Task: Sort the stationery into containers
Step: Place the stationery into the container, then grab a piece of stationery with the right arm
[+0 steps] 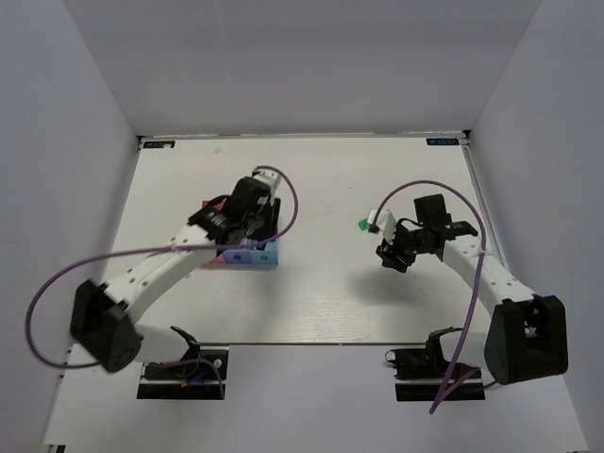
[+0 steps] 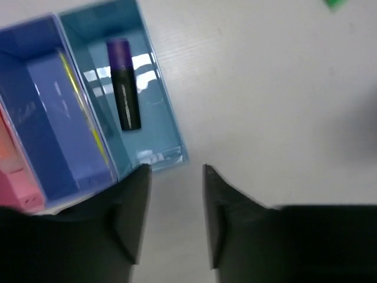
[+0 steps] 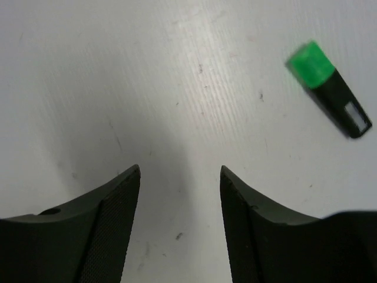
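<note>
The three joined bins stand under my left arm: pink-red (image 1: pixel 215 261), dark blue (image 1: pixel 240 256) and light blue (image 1: pixel 268 253). In the left wrist view the light blue bin (image 2: pixel 165 127) holds a black highlighter with a purple end (image 2: pixel 123 82). The dark blue bin (image 2: pixel 47 118) holds a thin pale yellow pen (image 2: pixel 83 109). My left gripper (image 2: pixel 175 171) is open and empty, just beside the light blue bin's end. A black highlighter with a green end (image 3: pixel 330 88) lies on the table (image 1: pixel 362 225). My right gripper (image 3: pixel 179 171) is open and empty above bare table, to the highlighter's right.
The pink-red bin (image 2: pixel 17 177) shows only at the left edge of the left wrist view. White walls close the table on three sides. My left arm (image 1: pixel 170 260) hides most of the bins from above. My right gripper (image 1: pixel 391 255) hangs near the green highlighter.
</note>
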You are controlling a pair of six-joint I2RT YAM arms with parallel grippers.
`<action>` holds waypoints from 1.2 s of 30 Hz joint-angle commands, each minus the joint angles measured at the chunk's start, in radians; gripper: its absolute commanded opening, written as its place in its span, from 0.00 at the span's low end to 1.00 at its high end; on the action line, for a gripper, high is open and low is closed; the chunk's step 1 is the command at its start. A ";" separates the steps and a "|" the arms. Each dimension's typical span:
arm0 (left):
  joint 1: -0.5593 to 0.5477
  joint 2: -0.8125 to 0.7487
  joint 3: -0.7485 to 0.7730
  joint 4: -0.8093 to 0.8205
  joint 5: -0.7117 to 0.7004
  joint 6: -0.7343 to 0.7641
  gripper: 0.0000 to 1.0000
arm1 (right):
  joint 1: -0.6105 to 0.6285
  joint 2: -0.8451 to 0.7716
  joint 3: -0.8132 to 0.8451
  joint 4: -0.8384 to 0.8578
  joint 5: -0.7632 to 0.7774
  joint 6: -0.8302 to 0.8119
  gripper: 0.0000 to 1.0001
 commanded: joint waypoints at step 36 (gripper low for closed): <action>0.041 -0.788 -0.573 -0.126 0.293 0.096 0.83 | -0.065 1.050 1.060 -0.601 0.047 -0.971 0.62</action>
